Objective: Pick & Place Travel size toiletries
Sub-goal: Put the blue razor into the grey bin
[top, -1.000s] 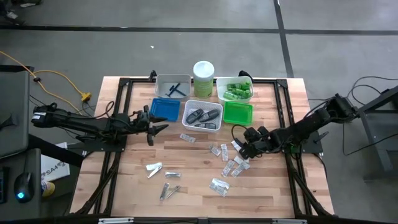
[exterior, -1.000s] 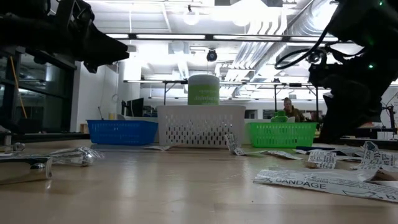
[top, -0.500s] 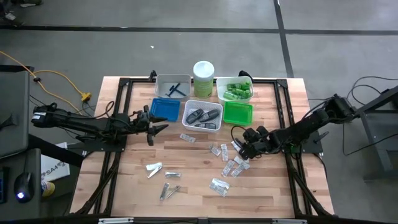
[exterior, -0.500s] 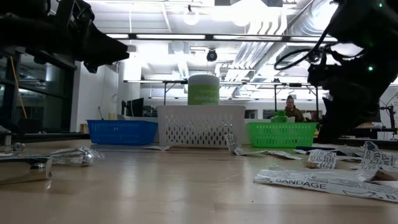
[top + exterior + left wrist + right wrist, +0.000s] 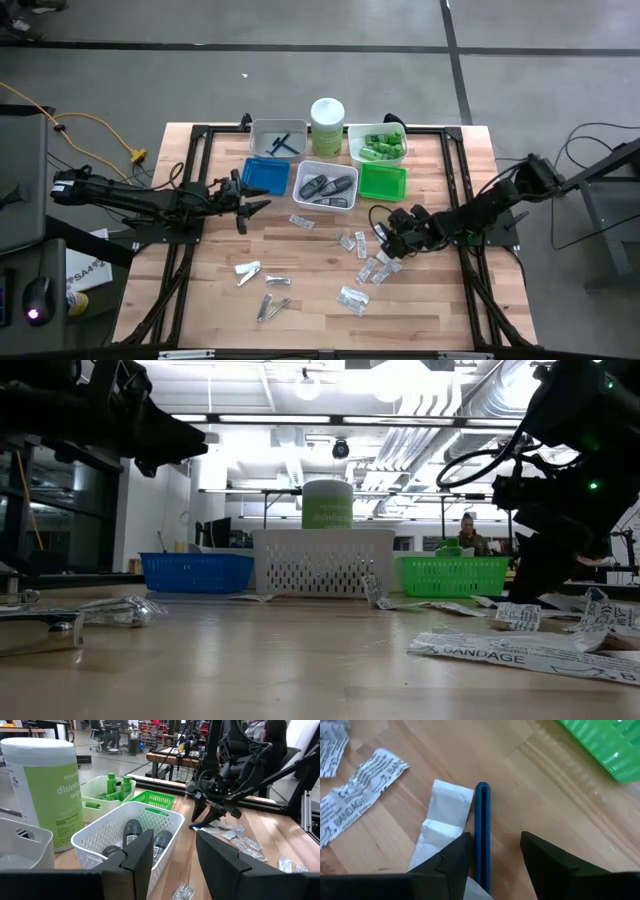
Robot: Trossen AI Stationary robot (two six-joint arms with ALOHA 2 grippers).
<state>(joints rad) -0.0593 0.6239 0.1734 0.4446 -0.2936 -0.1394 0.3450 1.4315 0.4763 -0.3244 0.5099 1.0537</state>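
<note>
Wooden slatted table (image 5: 320,300): sorting trays at far edge, loose items mid-table awaiting binning. Left gripper (image 5: 262,205) parked beside blue plastic tray (image 5: 265,176), fingers apart. Right gripper (image 5: 492,851) low, fingers apart, straddling thin blue razor (image 5: 482,832) lying alongside white paper bandage packet (image 5: 442,822); looks set for pinch.

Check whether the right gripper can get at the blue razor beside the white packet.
Probably yes: the right gripper hangs open right over the blue razor, which lies flat on bare wood. The white packet touches one side and might get pinched too.
</note>
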